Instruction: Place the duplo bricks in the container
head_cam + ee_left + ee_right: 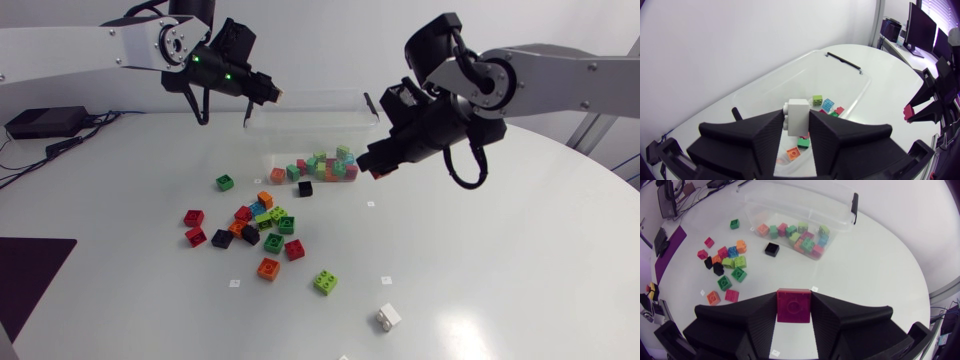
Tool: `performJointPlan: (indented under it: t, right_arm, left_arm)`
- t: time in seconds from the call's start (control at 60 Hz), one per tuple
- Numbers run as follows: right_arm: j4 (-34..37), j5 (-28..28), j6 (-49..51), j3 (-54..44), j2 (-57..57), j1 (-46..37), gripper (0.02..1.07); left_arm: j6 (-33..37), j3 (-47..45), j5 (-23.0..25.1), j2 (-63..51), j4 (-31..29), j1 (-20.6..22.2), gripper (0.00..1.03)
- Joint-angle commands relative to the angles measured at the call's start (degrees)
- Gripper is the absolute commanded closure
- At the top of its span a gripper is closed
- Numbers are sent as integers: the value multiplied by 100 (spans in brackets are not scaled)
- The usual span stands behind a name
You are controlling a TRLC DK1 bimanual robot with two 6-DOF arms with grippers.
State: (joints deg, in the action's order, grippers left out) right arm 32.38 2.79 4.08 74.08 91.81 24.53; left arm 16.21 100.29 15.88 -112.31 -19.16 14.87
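I work over a round white table [520,250], its top smooth and faintly glossy, with a soft sheen of light toward the near edge on my right. A few small white square markers [386,279] dot the surface. A dark purple mat [30,275] lies at the near left rim. At the far left sits a black box [45,122] trailing dark cables [70,145].

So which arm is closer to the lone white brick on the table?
Right. The right end effector is beside the container, nearer the white brick; the left end effector, above the container.
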Motion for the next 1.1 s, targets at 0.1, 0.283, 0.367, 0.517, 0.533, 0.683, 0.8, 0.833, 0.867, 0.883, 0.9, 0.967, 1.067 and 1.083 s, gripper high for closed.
performJointPlan:
  t: [0.1, 0.283, 0.367, 0.517, 0.533, 0.683, 0.8, 0.833, 0.867, 0.883, 0.9, 0.967, 1.067, 1.083]
  right_arm:
    - [137, 47, -47, 721, 540, -10, 73]
    - [137, 55, -74, 1222, 900, -1, 73]
    - [154, 55, -91, 1512, 1049, -1, 73]
    - [181, 38, -109, 1961, 1287, -10, 73]
    - [181, 38, -118, 2005, 1322, -10, 73]
    - [93, 29, -188, 2295, 1559, -10, 73]
    - [-39, -33, -241, 2470, 1717, 7, 73]
    - [-83, -41, -241, 2532, 1770, 16, 73]
    - [-118, -50, -267, 2585, 1814, 16, 73]
    - [-136, -50, -276, 2611, 1832, 16, 73]
    - [-153, -59, -285, 2629, 1849, 16, 73]
    - [-241, -120, -285, 2699, 1920, 25, 73]
    - [-390, -173, -293, 2769, 2034, 25, 73]
    - [-399, -173, -302, 2778, 2051, 25, 73]
  left_arm:
    - [-250, 272, -234, -168, 263, -28, 4]
    - [-188, 184, -252, 122, -115, -187, 4]
    - [-83, -27, -243, 456, -238, -380, 4]
    - [357, -528, -243, 948, -440, -635, 4]
    - [418, -625, -243, 1010, -448, -661, 4]
    - [761, -1302, -182, 1387, -510, -960, 4]
    - [990, -1706, -129, 1616, -519, -1171, 4]
    - [1051, -1838, -85, 1677, -536, -1232, 4]
    - [1139, -1952, -59, 1739, -563, -1276, 4]
    - [1148, -1987, -59, 1757, -563, -1285, 4]
    - [1183, -2057, -50, 1783, -563, -1312, 4]
    - [1280, -2260, 20, 1897, -563, -1399, 4]
    - [1368, -2506, 126, 1976, -563, -1540, 4]
    - [1403, -2558, 144, 1985, -563, -1558, 4]
